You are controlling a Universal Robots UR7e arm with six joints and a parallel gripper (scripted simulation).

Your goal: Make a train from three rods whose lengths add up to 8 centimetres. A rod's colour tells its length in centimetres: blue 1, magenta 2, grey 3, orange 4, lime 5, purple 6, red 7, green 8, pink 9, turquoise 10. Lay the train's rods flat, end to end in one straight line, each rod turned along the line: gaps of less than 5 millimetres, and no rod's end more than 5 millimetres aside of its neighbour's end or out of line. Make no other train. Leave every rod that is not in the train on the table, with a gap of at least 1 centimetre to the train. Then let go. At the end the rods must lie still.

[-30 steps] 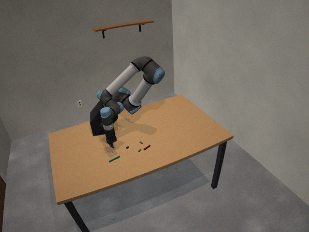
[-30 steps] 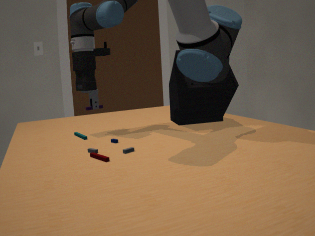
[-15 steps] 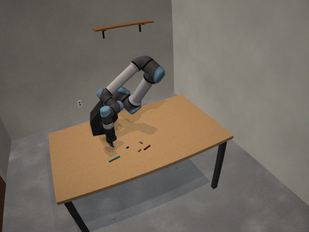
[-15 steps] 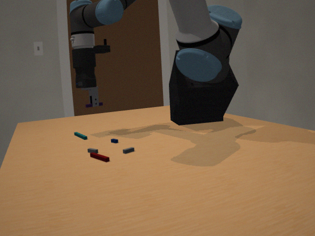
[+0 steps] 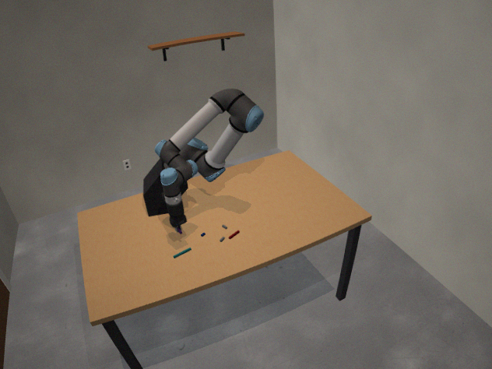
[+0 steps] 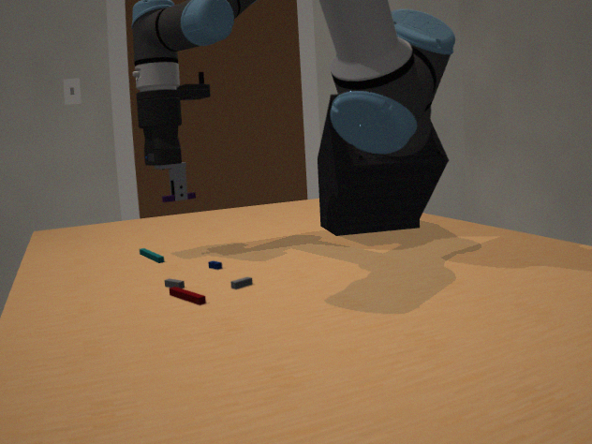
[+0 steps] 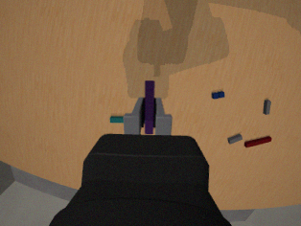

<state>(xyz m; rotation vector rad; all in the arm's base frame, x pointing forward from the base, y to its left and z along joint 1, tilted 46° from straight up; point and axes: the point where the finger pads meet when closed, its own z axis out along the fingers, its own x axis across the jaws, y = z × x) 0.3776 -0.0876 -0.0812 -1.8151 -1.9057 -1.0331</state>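
My gripper is shut on a purple rod and holds it level, well above the table; the rod also shows between the fingers in the wrist view and in the top view. On the table lie a turquoise rod, two blue rods end to end, two grey rods and a red rod. The red rod lies close beside the left grey rod. In the wrist view the blue rods, the grey rods and the red rod lie to the right of the gripper.
The arm's black base block stands on the table at the back. The table's near edge runs below the rods in the top view.
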